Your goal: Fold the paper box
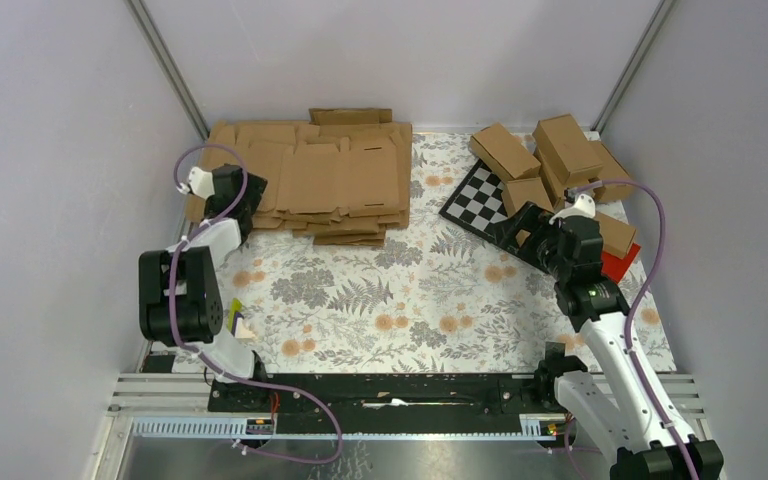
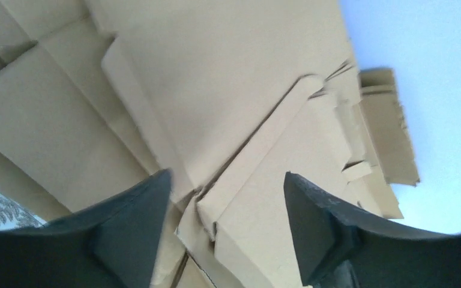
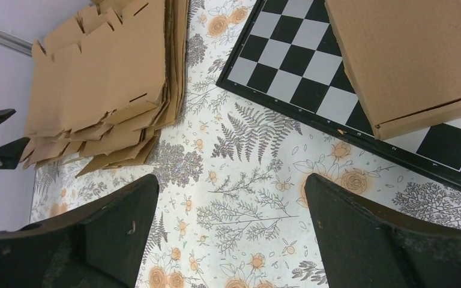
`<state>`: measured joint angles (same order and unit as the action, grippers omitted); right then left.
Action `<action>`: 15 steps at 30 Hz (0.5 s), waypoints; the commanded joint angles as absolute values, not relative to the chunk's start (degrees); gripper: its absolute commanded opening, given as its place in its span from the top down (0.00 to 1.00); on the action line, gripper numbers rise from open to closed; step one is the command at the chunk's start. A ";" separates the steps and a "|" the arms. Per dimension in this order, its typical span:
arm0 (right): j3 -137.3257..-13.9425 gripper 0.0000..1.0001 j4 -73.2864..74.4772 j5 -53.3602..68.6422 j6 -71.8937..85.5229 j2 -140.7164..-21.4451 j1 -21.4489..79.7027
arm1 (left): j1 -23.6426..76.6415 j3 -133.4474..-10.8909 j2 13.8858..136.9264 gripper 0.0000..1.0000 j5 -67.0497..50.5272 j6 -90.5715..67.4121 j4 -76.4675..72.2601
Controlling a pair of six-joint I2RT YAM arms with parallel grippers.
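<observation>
My left gripper [image 1: 245, 200] is open at the left edge of the thick pile of flat brown cardboard blanks [image 1: 325, 180]. In the left wrist view its jaws [image 2: 227, 177] straddle the flap edges of the top blanks [image 2: 258, 180] without closing on any. Several folded paper boxes stand apart from the pile, but I cannot tell which paper box is the one to be folded. My right gripper [image 1: 528, 230] is open and empty, hovering above the floral table cover [image 3: 240, 180] by the checkerboard's near edge.
A black-and-white checkerboard [image 1: 475, 195] lies at the back right with several folded brown cartons [image 1: 560, 150] on and behind it, and one carton shows in the right wrist view [image 3: 408, 54]. A red object [image 1: 622, 264] lies by the right arm. Grey walls enclose the table.
</observation>
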<state>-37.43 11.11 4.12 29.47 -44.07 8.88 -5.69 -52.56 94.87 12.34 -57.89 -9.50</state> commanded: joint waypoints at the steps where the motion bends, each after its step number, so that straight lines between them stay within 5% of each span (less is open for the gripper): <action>1: -39.43 0.00 7.68 5.63 30.10 -44.83 8.88 | -3.83 -56.26 91.14 0.23 17.46 -49.93 -6.26; 6: -41.00 0.00 7.26 8.08 30.58 -47.29 8.88 | -1.46 -65.88 95.32 0.21 7.56 -33.09 -2.67; 15: -42.45 0.00 7.27 12.73 32.51 -50.33 8.90 | -2.70 -82.42 113.18 0.20 0.39 -28.41 10.02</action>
<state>-40.29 9.30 9.58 31.07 -50.54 8.88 -1.58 -79.22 109.27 3.44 -33.52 3.11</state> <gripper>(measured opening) 0.993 0.793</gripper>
